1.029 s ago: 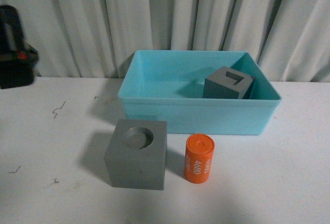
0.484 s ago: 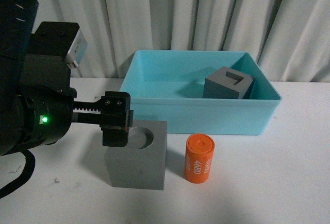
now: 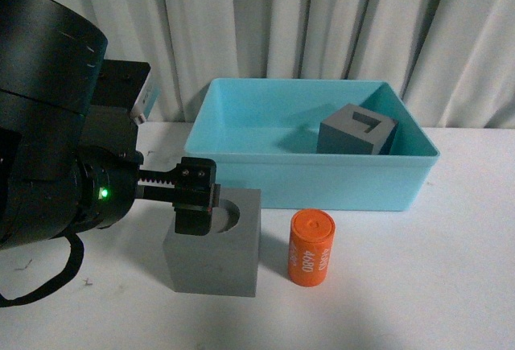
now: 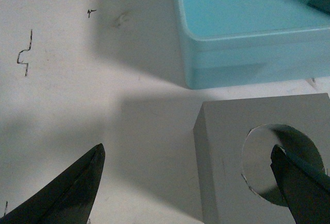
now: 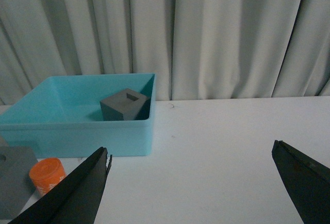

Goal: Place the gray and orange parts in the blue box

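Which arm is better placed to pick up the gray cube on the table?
Left. The left gripper hangs open over the cube with the round hole. The right gripper is open too, but far off to the side.

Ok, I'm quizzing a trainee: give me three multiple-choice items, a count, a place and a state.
1. How many gray cubes lie in the box? A none, B one, C two.
2. Where is the cylinder? A in the box, B atop a cube, C on the table beside the round-recess cube.
3. The left tool is: A open, B shut on the cylinder, C shut on a cube.
Key: 1 B, only the rectangular-recess cube sits inside; 2 C, it stands right of that cube; 3 A, the left wrist view shows its fingers wide apart.
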`<move>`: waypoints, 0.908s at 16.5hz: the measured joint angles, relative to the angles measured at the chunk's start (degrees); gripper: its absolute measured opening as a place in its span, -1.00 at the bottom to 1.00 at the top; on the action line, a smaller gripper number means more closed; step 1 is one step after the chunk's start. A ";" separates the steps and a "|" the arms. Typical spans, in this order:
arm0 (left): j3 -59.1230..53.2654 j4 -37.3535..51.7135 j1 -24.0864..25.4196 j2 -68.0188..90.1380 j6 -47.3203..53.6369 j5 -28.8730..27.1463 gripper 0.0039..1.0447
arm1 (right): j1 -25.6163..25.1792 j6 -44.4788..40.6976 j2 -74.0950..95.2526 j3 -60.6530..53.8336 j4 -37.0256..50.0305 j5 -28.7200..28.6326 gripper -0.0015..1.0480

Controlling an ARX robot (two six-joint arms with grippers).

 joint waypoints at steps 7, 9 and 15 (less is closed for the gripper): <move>1.73 -0.11 -0.94 3.32 -0.04 1.33 0.88 | 0.00 0.00 0.00 0.00 0.00 0.02 0.87; 2.12 -0.11 -1.18 4.31 -0.04 1.51 0.88 | 0.00 0.00 0.00 0.00 0.00 0.00 0.87; 3.23 -0.24 -1.57 6.69 -0.02 1.99 0.88 | 0.00 0.00 0.00 0.00 0.00 0.02 0.87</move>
